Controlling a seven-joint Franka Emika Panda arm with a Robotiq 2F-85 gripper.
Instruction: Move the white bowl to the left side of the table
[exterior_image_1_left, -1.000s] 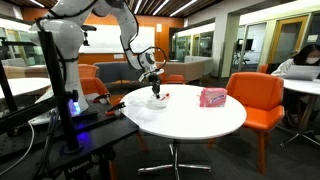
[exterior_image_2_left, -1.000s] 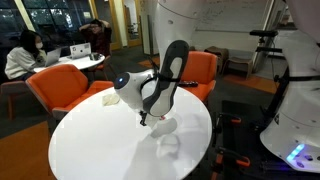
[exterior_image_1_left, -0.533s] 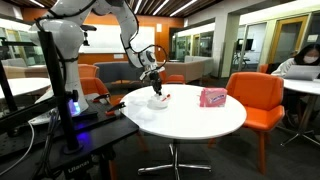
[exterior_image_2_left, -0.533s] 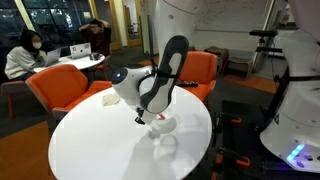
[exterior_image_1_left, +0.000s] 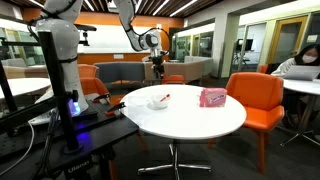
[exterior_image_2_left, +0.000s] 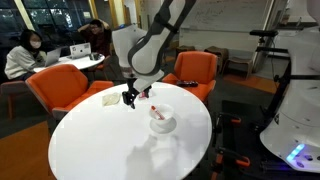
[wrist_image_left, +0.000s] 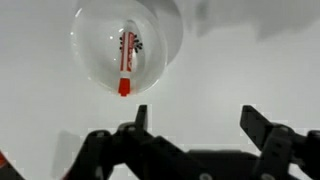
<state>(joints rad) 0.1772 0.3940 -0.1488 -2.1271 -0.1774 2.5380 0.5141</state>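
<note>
White bowl (exterior_image_1_left: 159, 99) (exterior_image_2_left: 161, 121) sits on round white desk (exterior_image_1_left: 190, 118) (exterior_image_2_left: 95, 145), towards the robot-base edge. It's small, shallow and glossy, w/ red marker-like item (wrist_image_left: 126, 55) lying inside. Pink packet (exterior_image_1_left: 212, 97) is well apart on the same top. Room is an office lounge w/ orange chairs (exterior_image_1_left: 255, 95) and glass walls. Claw (exterior_image_1_left: 155, 72) (exterior_image_2_left: 138, 95) (wrist_image_left: 195, 120) is open, empty and above the bowl. Vs 0.5 s ago: it was down at the bowl, now raised clear; bowl approx same spot.
</note>
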